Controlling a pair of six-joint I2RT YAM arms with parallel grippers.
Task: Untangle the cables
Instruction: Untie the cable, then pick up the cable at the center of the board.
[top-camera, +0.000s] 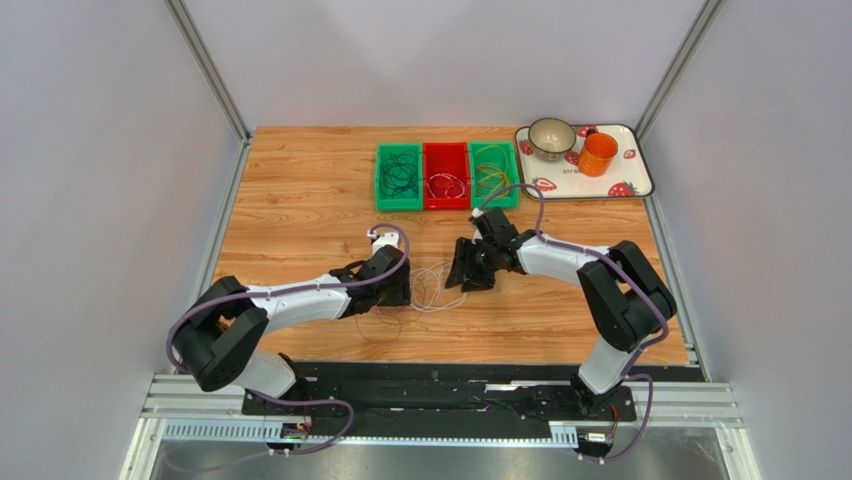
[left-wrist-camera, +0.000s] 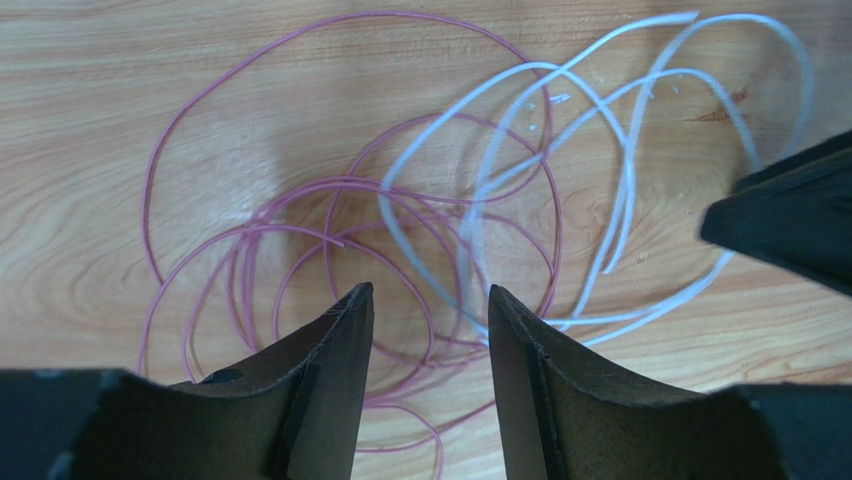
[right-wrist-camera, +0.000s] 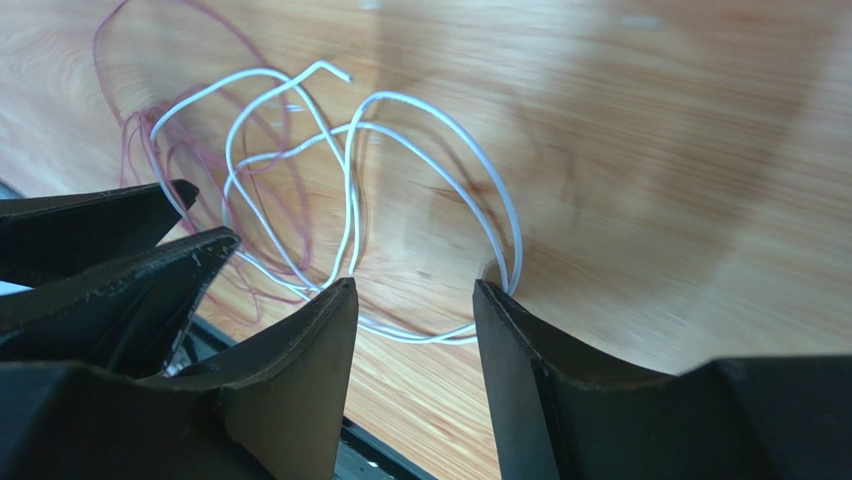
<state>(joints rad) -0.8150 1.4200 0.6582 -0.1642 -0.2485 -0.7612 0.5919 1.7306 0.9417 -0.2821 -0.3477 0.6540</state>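
Red cable (left-wrist-camera: 146, 205) overlaps white cable (left-wrist-camera: 628, 190) at mid-frame. Left hand (left-wrist-camera: 430, 292) and right hand (right-wrist-camera: 415, 287) are half open, empty; each should pinch one colour.

pink cable (left-wrist-camera: 146, 200) partly hidden behind left claw (left-wrist-camera: 430, 295), tabletop (right-wrist-camera: 650, 150) seemingly blurred

Overhead camera looks down, wrist cameras close, sharing white cable (left-wrist-camera: 630, 170)

mid-table: narrowing the passage, left gripper (top-camera: 406, 292) and right gripper (top-camera: 460, 277) nearly tip to tip | lying tangled in that gap: cables (top-camera: 432, 288) | far edge: blocking, row of three bins (top-camera: 424, 178), tray (top-camera: 630, 176) beside them carrying bowl (top-camera: 551, 138) and cup (top-camera: 598, 154) | lying open: table (top-camera: 300, 200) left of bins, near both side walls
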